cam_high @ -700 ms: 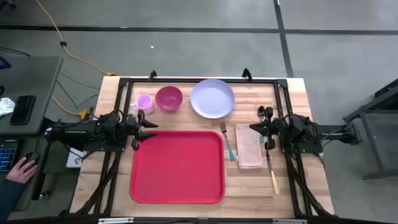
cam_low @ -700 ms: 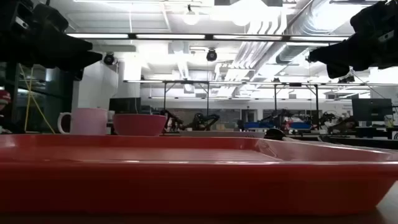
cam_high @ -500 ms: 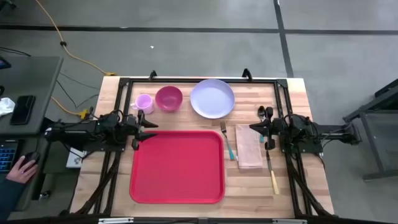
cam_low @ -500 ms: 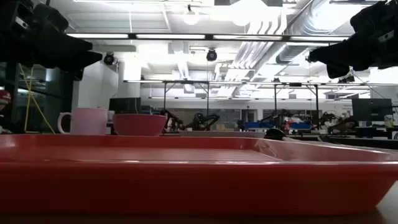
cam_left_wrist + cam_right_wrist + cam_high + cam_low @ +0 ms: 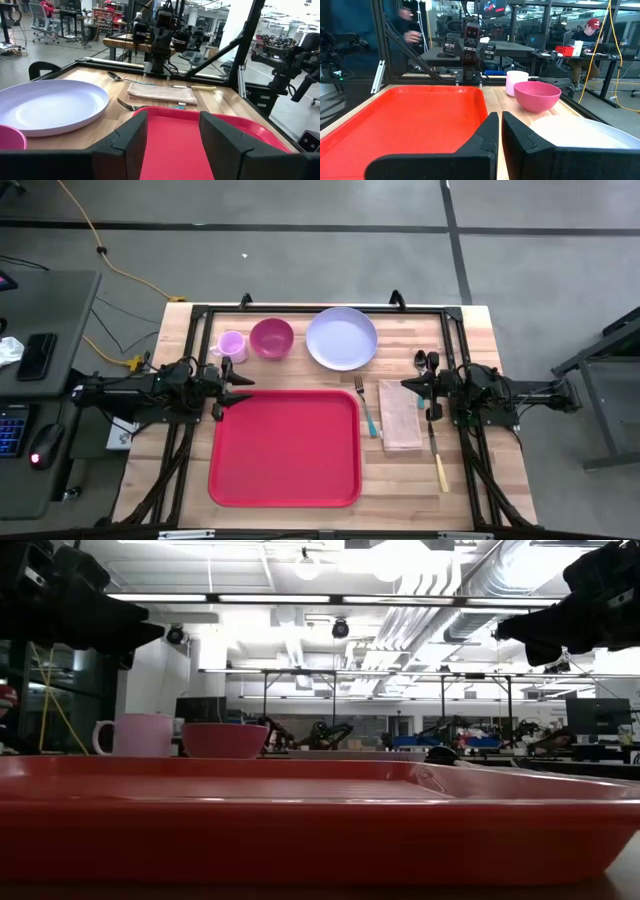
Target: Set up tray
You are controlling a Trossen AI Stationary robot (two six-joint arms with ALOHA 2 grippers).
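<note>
The red tray point(image 5: 285, 447) lies flat and empty on the wooden counter point(image 5: 468, 465), toward the near edge, between the two arms. The left hand point(image 5: 240, 392) hovers over the tray's left far corner with its fingers point(image 5: 130, 142) spread apart and nothing between them. The right hand point(image 5: 408, 386) hangs above the far end of the tan napkin point(image 5: 401, 416), its fingers point(image 5: 487, 135) clenched together on nothing.

Along the far side of the counter stand a small pink mug point(image 5: 231, 344), a pink bowl point(image 5: 271, 337) just beside it, and a lavender plate point(image 5: 341, 337) to the right of the bowl. The napkin lies to the right of the tray. A fork with a teal handle point(image 5: 365, 406) lies between the tray's right rim and the napkin. A knife with a yellow handle point(image 5: 438, 461) lies to the right of the napkin, and a dark spoon point(image 5: 421, 362) rests beyond it, near the right arm.
</note>
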